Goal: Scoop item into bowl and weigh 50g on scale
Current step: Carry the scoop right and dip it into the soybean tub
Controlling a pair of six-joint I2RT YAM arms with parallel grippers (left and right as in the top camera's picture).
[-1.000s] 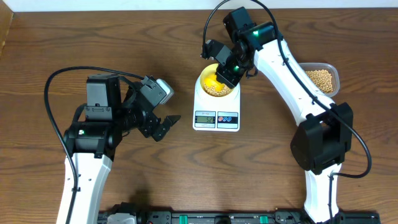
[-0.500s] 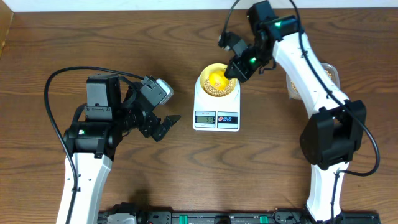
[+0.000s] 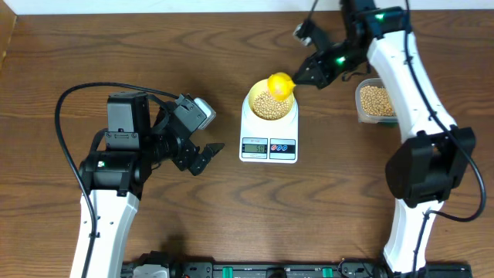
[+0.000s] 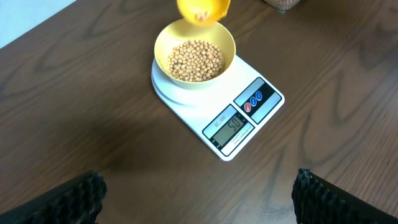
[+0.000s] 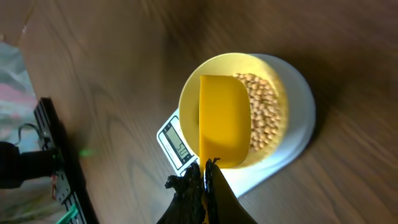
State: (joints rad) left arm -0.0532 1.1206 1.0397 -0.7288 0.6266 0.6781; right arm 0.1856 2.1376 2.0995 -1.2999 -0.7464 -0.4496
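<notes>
Left: the left gripper (image 3: pixel 205 156) hangs over bare wood, well left of the scale (image 3: pixel 268 144), with its jaws wide apart and nothing in them. Its position is unchanged from a second ago.

Centre: the bowl (image 4: pixel 163 45) sits on the scale platform, and the beans (image 3: pixel 269 108) cover its bottom in a shallow heap. The display (image 4: pixel 231 126) appears to read fifty, though the digits are small, so I treat that as likely rather than certain.

Right of centre: a second ago the scoop (image 3: pixel 279 84) was low inside the bowl. It is now raised and drawn back over the far right rim. The right gripper (image 3: pixel 302 78) has its jaws clamped on the scoop's handle. I cannot tell whether any beans remain in the scoop.

Right: the arm has swung away from the scale, which uncovers the tub (image 3: pixel 358 103) of spare beans.

Judgement: the dosing pour looks finished. If the reading holds, the target is met and only returning the scoop remains. Any beans dropped on the way out would push the weight over.

Surface: a dark wood-grain table (image 3: pixel 170 232), with no loose beans seen on it.

Room: a pale wall (image 3: pixel 154 6) runs along the far edge, and a black rail (image 3: pixel 255 270) runs along the near edge.
</notes>
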